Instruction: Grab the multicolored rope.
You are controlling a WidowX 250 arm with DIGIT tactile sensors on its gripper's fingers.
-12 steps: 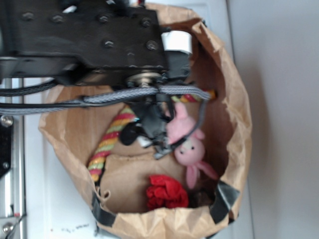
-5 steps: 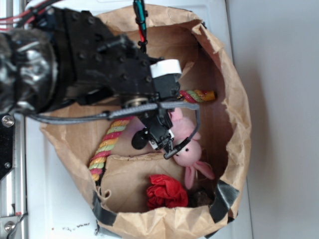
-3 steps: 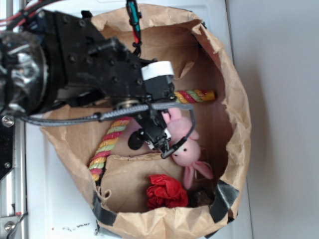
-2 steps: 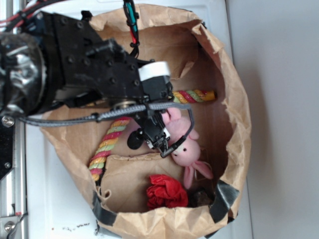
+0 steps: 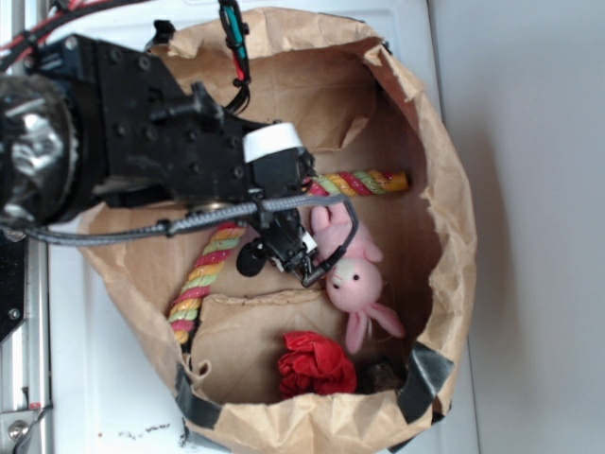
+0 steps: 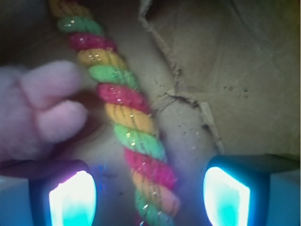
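The multicolored rope [image 5: 203,274] [image 6: 127,117], twisted in red, yellow and green strands, lies across the floor of a brown paper bag [image 5: 444,218]. Its far end [image 5: 373,181] shows past my arm. My gripper [image 5: 284,255] [image 6: 149,197] hangs open just above the rope's middle, one finger on each side of it. In the wrist view the rope runs down between the two lit fingertips [image 6: 73,197], touching neither. A pink plush bunny [image 5: 350,274] [image 6: 42,108] lies right beside the left finger.
A red ruffled cloth ball [image 5: 317,364] lies near the bag's front wall. A grey-black braided cable [image 5: 217,218] from my arm crosses over the bag. The bag's crumpled walls ring the whole work area. A torn cardboard flap [image 6: 188,94] lies beside the rope.
My arm has shifted left and slightly up, bringing the gripper off the bunny and over the rope. More of the bunny and of the rope's far end now shows.
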